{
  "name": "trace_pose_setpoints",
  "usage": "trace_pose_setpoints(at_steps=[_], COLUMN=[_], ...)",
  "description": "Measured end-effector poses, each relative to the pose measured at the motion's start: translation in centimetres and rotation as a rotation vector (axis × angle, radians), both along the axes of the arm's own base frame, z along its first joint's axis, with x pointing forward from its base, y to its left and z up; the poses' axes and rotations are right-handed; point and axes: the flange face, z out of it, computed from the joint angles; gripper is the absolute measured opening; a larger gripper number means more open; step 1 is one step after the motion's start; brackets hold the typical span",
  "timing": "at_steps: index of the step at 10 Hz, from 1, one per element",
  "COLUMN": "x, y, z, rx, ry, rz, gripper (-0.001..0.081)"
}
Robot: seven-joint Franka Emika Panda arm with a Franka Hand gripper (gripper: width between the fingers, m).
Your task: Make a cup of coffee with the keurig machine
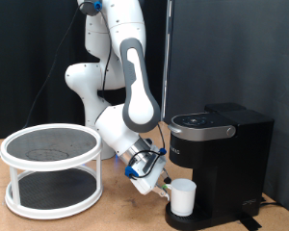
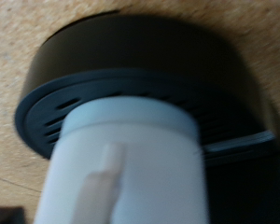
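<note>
The black keurig machine (image 1: 218,154) stands at the exterior view's right, lid down. The white cup (image 1: 183,198) stands upright on its round drip base (image 1: 197,220), under the spout. My gripper (image 1: 164,189) is low, just to the exterior view's left of the cup, at its side, pointing toward it. In the wrist view the cup (image 2: 131,168) fills the frame very close, with its handle (image 2: 101,182) facing the camera, and the black slotted drip base (image 2: 131,65) lies behind it. My fingers do not show in the wrist view.
A white round two-tier rack with dark mesh shelves (image 1: 52,169) stands on the wooden table (image 1: 125,207) at the exterior view's left. My arm's base rises behind it. A black curtain hangs at the back.
</note>
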Motion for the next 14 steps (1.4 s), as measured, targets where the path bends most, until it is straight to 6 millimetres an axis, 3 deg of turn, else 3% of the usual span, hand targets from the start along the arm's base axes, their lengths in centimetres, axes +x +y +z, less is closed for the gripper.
trace_pose_setpoints(at_steps=[1,4,7,14], x=[-0.8,-3.1,-3.1,-3.2], y=[-0.5,-2.0,-1.6,-1.6], z=[-0.1,0.7,1.3,9.3], rx=[0.011,0.056,0.091,0.268], ry=[0.007,-0.005,0.005,-0.153], rz=[0.023,0.024,0.051,0.127], gripper=[0.0677,0.0734,0.0734,0.0734])
